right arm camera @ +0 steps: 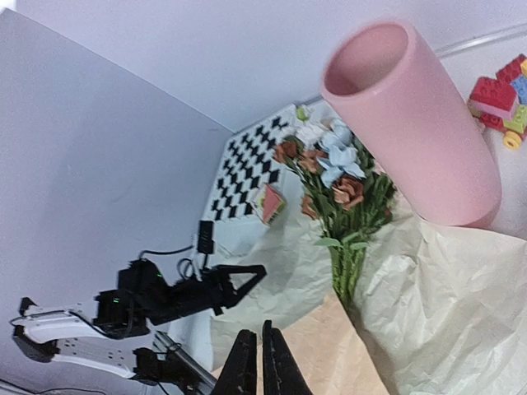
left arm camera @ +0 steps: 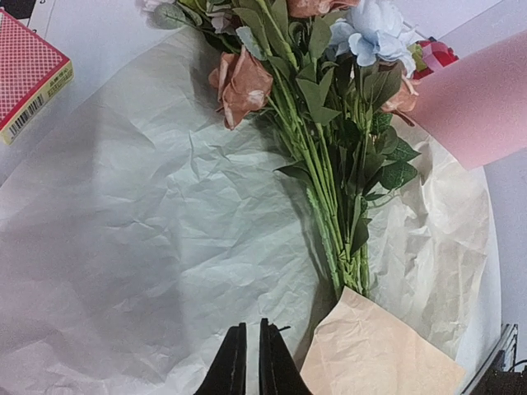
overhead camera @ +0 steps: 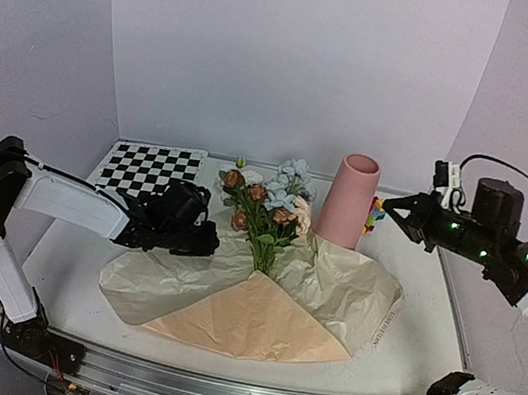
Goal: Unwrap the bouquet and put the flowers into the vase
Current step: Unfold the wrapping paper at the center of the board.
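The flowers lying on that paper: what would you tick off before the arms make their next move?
1. Is the paper spread open? Ok.
2. Are the flowers uncovered? Ok, the stems are bare above the peach flap.
3. Are the stem ends free? Cannot tell, the peach flap hides them.
4. Is the vase upright with an empty mouth? Ok.
5. Are the left gripper and right gripper open for a grab? Not ok, both are shut and hold nothing.
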`<action>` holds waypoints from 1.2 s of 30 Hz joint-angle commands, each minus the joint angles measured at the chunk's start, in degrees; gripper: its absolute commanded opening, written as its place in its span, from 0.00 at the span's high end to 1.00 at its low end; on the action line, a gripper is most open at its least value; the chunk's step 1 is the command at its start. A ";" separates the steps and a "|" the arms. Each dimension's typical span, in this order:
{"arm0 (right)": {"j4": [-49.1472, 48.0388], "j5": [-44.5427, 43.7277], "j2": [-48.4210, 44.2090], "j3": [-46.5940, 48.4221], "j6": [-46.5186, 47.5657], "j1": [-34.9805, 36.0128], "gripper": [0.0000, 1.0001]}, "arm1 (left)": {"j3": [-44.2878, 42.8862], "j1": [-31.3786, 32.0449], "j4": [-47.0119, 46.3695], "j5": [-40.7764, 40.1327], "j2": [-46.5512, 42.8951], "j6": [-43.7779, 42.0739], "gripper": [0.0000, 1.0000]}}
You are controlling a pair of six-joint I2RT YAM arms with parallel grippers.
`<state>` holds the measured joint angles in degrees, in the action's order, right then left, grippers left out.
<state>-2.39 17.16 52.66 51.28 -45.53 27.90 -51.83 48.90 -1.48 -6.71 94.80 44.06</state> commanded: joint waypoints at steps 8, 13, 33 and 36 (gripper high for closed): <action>2.30 -1.77 -6.29 -3.11 -6.05 0.02 1.00 | 1.70 0.29 1.12 0.07 -4.89 0.60 0.91; 4.13 3.16 -6.44 1.48 -5.66 1.01 0.99 | 3.08 0.83 2.53 -0.46 -6.68 0.77 0.91; 16.57 -2.68 -10.71 -3.63 -0.01 1.04 0.99 | 5.26 5.61 2.85 6.42 -10.26 0.48 0.91; 17.10 -3.50 -12.10 -5.84 0.34 1.08 0.97 | 5.34 6.05 2.98 9.68 -10.66 -0.04 0.90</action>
<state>11.45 15.39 42.41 47.72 -47.08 28.82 -46.92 54.27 1.49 -1.60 86.48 45.08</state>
